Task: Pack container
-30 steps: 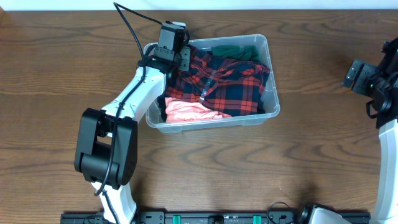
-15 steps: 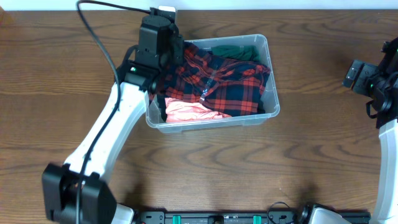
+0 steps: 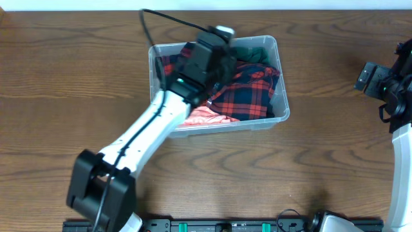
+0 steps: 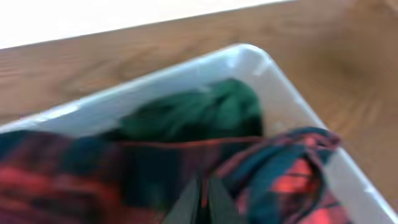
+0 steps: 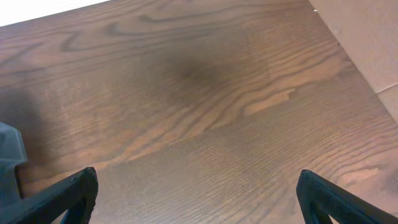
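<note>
My left gripper (image 4: pixel 203 186) has its jaws pressed together, fingers side by side with no gap showing between them. It hangs over the container (image 3: pixel 244 124), and its wrist view is blurred, so I cannot tell whether any cloth is caught at the tips. The container sits on the wooden table (image 3: pixel 64 96), toward the far edge and about midway across, with its long side running left to right. It is full of clothes. A red and navy plaid shirt (image 3: pixel 251 90) is spread over most of them and bunched up toward the right wall. A dark green cloth (image 3: pixel 251 53) is tucked into the far right corner, partly under the plaid. A coral cloth (image 3: pixel 209 116) shows along the near wall, beneath the plaid. From above, my left arm reaches diagonally from the near left of the table up over the container's left half, covering much of the plaid there. In the left wrist view my closed fingers point toward the green cloth and the rounded far corner of the rim. My right gripper (image 5: pixel 198 177) has its jaws spread wide apart with only bare table between them. It holds nothing and is out at the right edge, well apart from the container.
</note>
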### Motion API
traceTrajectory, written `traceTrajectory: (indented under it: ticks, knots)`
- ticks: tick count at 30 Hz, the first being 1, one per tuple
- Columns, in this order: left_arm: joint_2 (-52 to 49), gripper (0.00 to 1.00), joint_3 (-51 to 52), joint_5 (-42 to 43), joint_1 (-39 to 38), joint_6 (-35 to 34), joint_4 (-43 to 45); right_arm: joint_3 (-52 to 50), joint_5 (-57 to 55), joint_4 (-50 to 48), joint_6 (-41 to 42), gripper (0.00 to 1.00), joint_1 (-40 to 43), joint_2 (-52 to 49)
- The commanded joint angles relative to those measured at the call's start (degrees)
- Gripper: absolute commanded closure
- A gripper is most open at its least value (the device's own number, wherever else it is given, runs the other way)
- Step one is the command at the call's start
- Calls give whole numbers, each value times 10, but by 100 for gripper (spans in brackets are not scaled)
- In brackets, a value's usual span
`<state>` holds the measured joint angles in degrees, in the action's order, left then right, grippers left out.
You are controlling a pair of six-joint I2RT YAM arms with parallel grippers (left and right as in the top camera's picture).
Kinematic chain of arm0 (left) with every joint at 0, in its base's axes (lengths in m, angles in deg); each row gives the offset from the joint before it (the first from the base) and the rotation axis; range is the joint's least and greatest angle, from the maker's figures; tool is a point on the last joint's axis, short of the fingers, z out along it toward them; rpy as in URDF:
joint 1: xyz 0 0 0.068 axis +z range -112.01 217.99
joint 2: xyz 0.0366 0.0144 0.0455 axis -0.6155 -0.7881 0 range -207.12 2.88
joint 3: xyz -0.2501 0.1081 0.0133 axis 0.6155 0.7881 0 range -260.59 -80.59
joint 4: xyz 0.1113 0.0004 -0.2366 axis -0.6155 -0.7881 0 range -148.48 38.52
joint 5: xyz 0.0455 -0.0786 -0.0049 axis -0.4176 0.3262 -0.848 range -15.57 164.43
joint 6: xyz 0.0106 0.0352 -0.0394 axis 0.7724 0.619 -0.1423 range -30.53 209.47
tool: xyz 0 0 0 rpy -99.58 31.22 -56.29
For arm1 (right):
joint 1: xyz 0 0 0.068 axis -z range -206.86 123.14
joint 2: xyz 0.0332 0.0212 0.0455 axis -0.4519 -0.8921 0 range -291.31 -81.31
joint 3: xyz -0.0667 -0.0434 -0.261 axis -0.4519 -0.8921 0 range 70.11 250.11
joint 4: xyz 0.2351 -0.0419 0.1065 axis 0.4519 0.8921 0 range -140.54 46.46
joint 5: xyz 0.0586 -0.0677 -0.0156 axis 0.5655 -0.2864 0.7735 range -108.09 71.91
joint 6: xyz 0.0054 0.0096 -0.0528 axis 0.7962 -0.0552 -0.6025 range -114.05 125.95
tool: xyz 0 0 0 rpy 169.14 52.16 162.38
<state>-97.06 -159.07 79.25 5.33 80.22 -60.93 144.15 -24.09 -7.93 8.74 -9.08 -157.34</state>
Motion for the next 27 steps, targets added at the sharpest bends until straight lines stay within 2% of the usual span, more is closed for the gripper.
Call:
traceTrajectory:
  ticks: [1,8,16,23,27]
  knots:
    - [-22,94,0,8,-25,-10,18,1,0,1,4,1,2,-1]
    - [-73,94,0,8,-58,-12,41,1,0,1,4,1,2,-1]
    - [-160,93,0,8,-74,-12,7,1,0,1,4,1,2,-1]
    - [-77,94,0,1,-72,-11,46,1,0,1,4,1,2,-1]
    - [-6,93,0,-84,-62,-11,54,1,0,1,4,1,2,-1]
